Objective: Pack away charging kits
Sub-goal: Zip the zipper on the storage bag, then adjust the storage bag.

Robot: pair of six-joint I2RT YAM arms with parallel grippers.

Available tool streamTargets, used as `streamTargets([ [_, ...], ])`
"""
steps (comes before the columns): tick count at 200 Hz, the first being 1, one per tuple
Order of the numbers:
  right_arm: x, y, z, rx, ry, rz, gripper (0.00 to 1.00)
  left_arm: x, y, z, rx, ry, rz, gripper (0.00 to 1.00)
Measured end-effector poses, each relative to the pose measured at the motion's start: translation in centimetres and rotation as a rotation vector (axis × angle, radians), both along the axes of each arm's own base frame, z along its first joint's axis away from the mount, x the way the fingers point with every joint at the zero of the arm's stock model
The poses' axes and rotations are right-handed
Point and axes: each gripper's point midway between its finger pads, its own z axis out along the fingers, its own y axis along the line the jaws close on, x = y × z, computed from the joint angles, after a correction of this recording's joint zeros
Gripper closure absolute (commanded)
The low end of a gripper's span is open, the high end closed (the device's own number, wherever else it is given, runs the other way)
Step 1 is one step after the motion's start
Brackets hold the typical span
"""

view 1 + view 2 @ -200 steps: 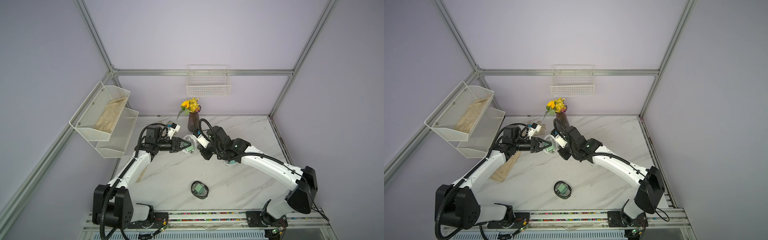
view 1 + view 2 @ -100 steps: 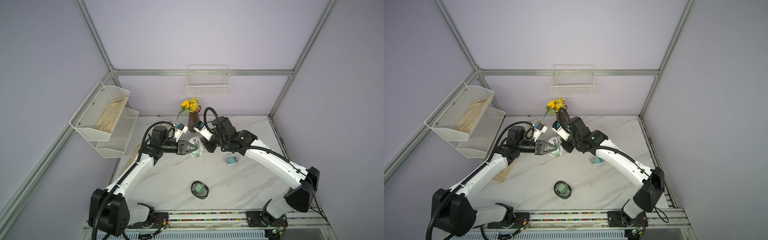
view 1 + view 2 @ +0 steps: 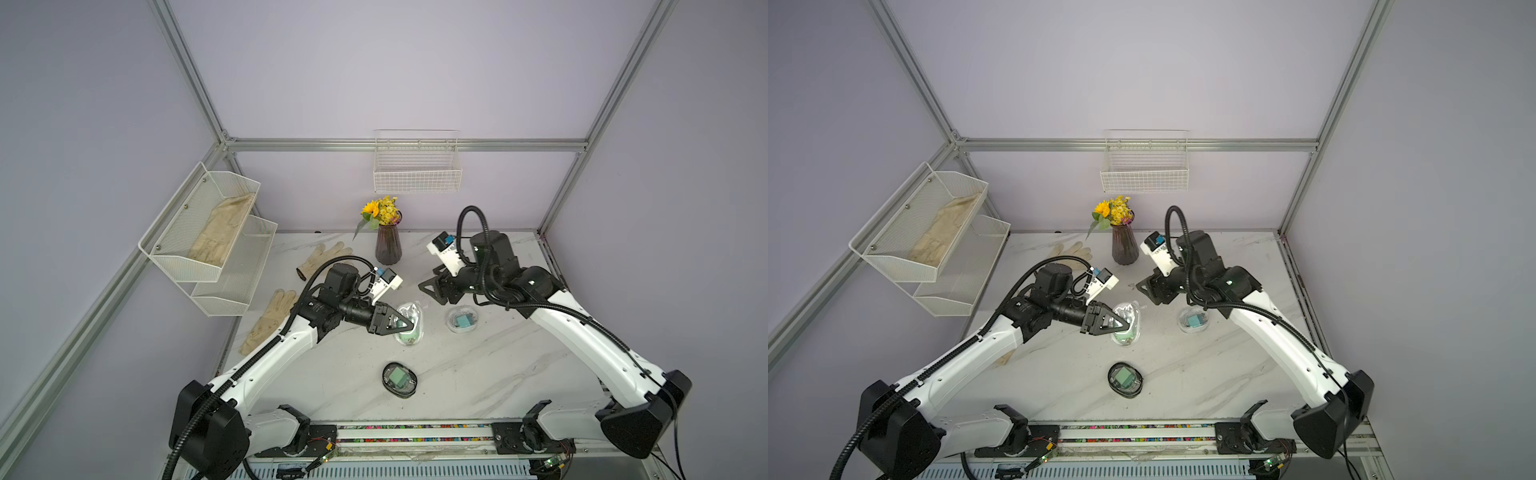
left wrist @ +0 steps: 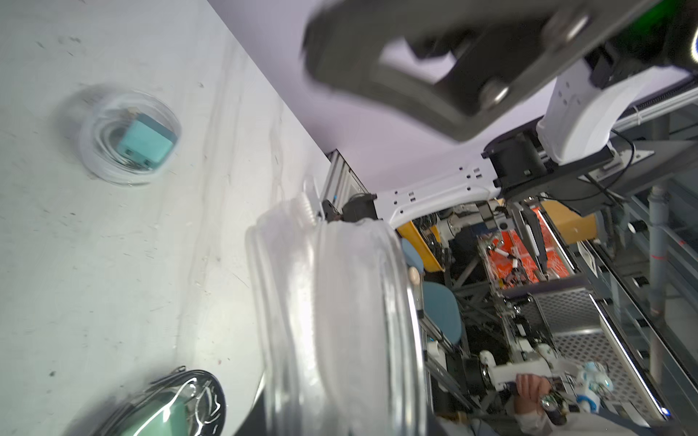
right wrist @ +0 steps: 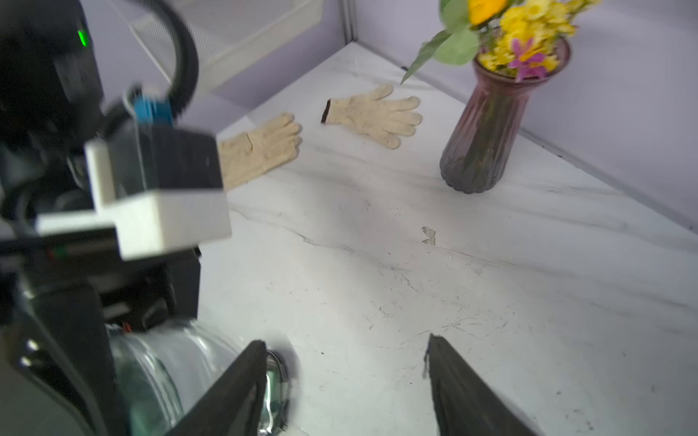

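Observation:
My left gripper (image 3: 405, 324) (image 3: 1121, 325) is shut on an oval transparent case (image 3: 412, 322) (image 3: 1128, 320) with a green adapter and white cable inside, held well above the table's middle. That case fills the lower middle of the left wrist view (image 4: 332, 321). My right gripper (image 3: 432, 289) (image 3: 1148, 291) (image 5: 343, 377) hangs open and empty, back-right of the held case. A clear case with a teal adapter (image 3: 462, 320) (image 3: 1192, 321) (image 4: 130, 139) lies on the table below the right wrist. A black-rimmed case (image 3: 400, 379) (image 3: 1125, 380) (image 4: 170, 407) lies nearer the front.
A purple vase of flowers (image 3: 387, 245) (image 5: 479, 132) stands at the back. Two cream gloves (image 3: 328, 257) (image 3: 270, 320) lie on the table's left side, a third in the two-tier wire rack (image 3: 208, 232). A white wire basket (image 3: 417, 170) hangs on the back wall.
The right gripper opened, let go of the transparent case and drew back to the right. The left gripper carried the case rightward and toward the front.

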Motion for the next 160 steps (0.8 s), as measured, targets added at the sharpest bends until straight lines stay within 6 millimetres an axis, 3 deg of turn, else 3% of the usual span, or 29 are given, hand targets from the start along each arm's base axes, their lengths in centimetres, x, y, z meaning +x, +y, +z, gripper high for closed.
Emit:
streamTargets([
  [7,-0.4,-0.3,1.2,0.040,-0.010,0.008,0.21,-0.5,-0.2,-0.1,0.003,0.000,-0.017,1.00],
  [11,-0.8,-0.3,1.9,0.070,-0.010,0.019,0.12,-0.7,-0.3,-0.2,0.007,0.003,-0.025,1.00],
  [21,-1.7,0.0,3.0,0.127,-0.007,0.060,0.05,-1.3,-0.6,-0.4,0.016,0.009,-0.044,1.00],
  [34,-2.7,0.7,3.2,0.176,0.023,0.122,0.05,-1.9,-0.8,-0.9,0.029,0.015,-0.064,1.00],
  [50,-3.6,1.5,1.3,0.203,0.095,0.176,0.04,-2.4,-1.2,-1.3,0.046,0.027,-0.081,1.00],
  [78,-5.4,2.0,-3.7,0.220,0.272,0.223,0.04,-2.9,-1.6,-1.3,0.055,0.026,-0.098,1.00],
  [93,-6.4,2.0,-5.2,0.241,0.331,0.241,0.04,-2.8,-1.6,-1.0,0.052,0.018,-0.100,1.00],
  [117,-8.0,1.9,-6.4,0.277,0.382,0.273,0.13,-2.8,-1.7,-0.7,0.048,0.004,-0.103,1.00],
  [160,-10.1,2.1,-7.1,0.365,0.446,0.343,0.54,-2.9,-1.8,-0.6,0.048,0.000,-0.104,1.00],
])
